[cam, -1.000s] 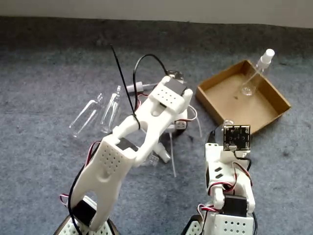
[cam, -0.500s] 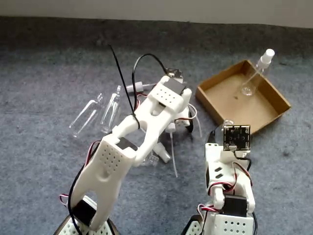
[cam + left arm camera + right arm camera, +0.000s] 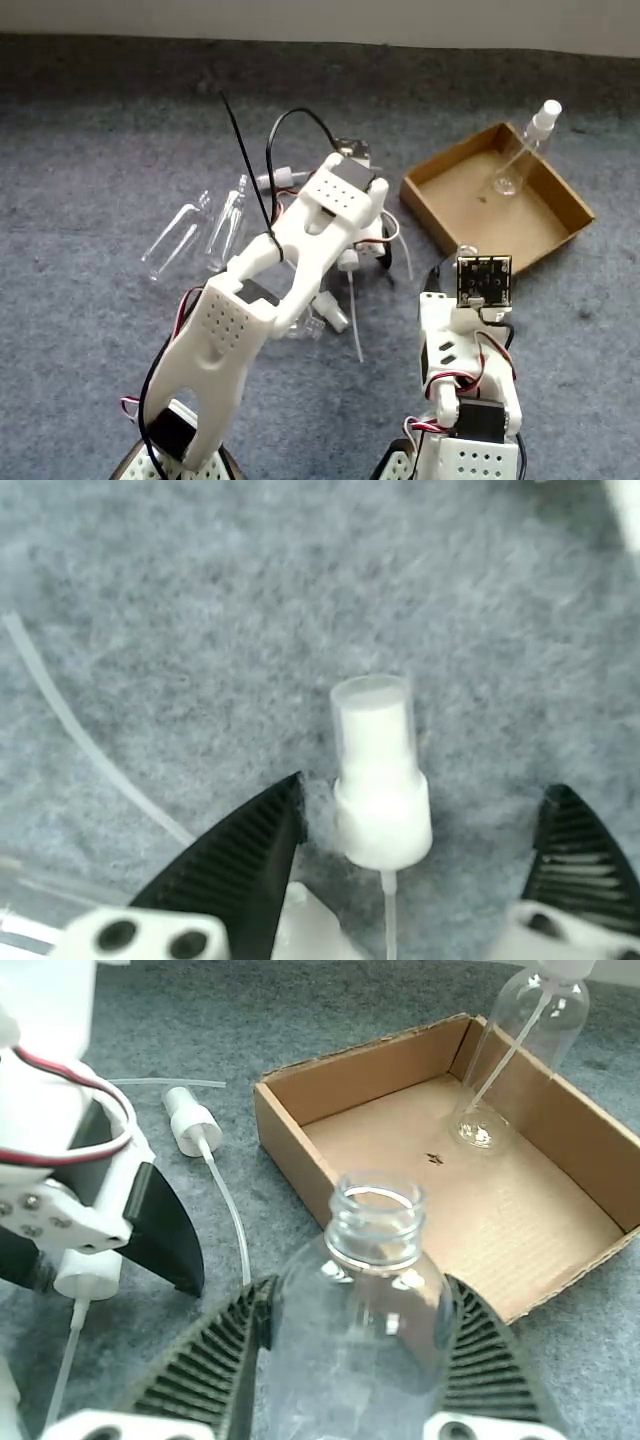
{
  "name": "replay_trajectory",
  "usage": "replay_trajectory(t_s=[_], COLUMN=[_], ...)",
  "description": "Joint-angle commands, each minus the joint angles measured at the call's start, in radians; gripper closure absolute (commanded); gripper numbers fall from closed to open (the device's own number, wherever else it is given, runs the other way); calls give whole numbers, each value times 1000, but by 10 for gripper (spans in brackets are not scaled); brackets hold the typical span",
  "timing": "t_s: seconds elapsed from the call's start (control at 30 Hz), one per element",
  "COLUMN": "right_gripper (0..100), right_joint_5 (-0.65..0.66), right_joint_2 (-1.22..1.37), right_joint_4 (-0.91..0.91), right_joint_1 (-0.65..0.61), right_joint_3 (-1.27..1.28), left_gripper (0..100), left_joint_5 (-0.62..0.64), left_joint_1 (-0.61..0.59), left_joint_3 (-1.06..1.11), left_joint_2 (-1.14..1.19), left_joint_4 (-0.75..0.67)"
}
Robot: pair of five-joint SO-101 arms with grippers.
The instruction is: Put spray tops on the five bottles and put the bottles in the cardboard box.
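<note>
My left gripper (image 3: 425,792) is open low over the carpet, its black fingers on either side of a white spray top (image 3: 378,780) that lies between them with its thin tube trailing. The right wrist view shows this same gripper (image 3: 110,1222) beside that spray top (image 3: 88,1272). My right gripper (image 3: 360,1295) is shut on a clear bottle (image 3: 356,1312) with an open neck, held upright near the cardboard box (image 3: 300,1135). In the box (image 3: 430,205) a bottle with a spray top (image 3: 524,150) leans on the far wall.
Two empty clear bottles (image 3: 176,240) (image 3: 228,222) lie left of the left arm. Another spray top (image 3: 190,1118) with a long tube lies near the box's corner. More small parts (image 3: 322,318) lie under the left arm. A black cable (image 3: 245,150) arcs above it.
The left arm's head has shifted slightly over the spray top. The right arm and its bottle have stayed still.
</note>
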Motion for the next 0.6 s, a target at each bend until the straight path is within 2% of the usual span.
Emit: replay_trajectory(t_s=[0.0, 0.2, 0.3, 0.43, 0.57], right_gripper=[832, 832, 832, 832, 832], right_joint_5=[0, -5, -6, -6, -6], right_joint_2=[-12, -12, -12, -12, -12], right_joint_4=[-28, -30, -30, -30, -30], right_joint_1=[5, 5, 5, 5, 5], right_joint_3=[-10, -10, -10, -10, -10], left_gripper=[693, 882, 946, 995, 995], left_joint_5=[2, -5, -6, -6, -6], left_joint_1=[-24, -28, -27, -28, -28], left_joint_3=[-45, -50, -50, -53, -122], left_joint_2=[-15, -15, -16, -24, -44], left_joint_4=[12, 5, 5, 11, 54])
